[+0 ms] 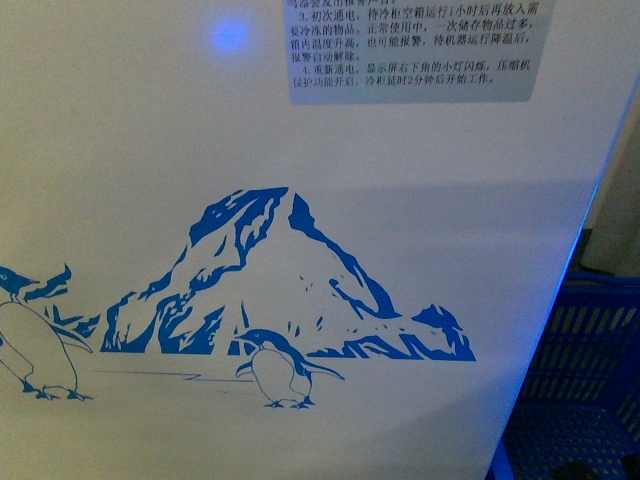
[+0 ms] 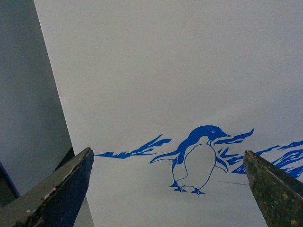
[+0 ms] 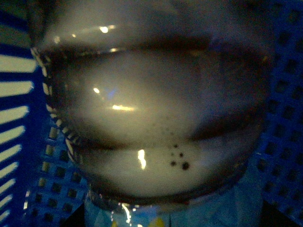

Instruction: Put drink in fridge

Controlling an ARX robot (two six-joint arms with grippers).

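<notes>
Only the right wrist view shows the drink (image 3: 151,118): a clear ribbed bottle filling nearly the whole picture, blurred and dim, with pale, faintly amber liquid, bright glints and a cluster of small dark bubbles. A light-blue band with a touch of yellow runs along one end, and no writing on it can be read. It sits inside the crate (image 3: 28,118), whose blue mesh shows on both sides of it. The right gripper's fingers do not show, so whether it grips the bottle cannot be told. The front view has no bottle, only the fridge (image 1: 150,150) close up and the crate (image 1: 590,380) just beside it at the right edge. The fridge's white wall bears a blue mountain (image 1: 290,280) and penguin (image 1: 275,370), with a second penguin partly cut off at the left. Above is a blue light spot (image 1: 230,37) and a grey sticker (image 1: 415,50) of Chinese instructions, including "重新通电" and "延时2分钟后开始工作". The left wrist view faces the same wall and a penguin (image 2: 199,156), with the left gripper (image 2: 166,152) spread wide and empty, short of the fridge.
</notes>
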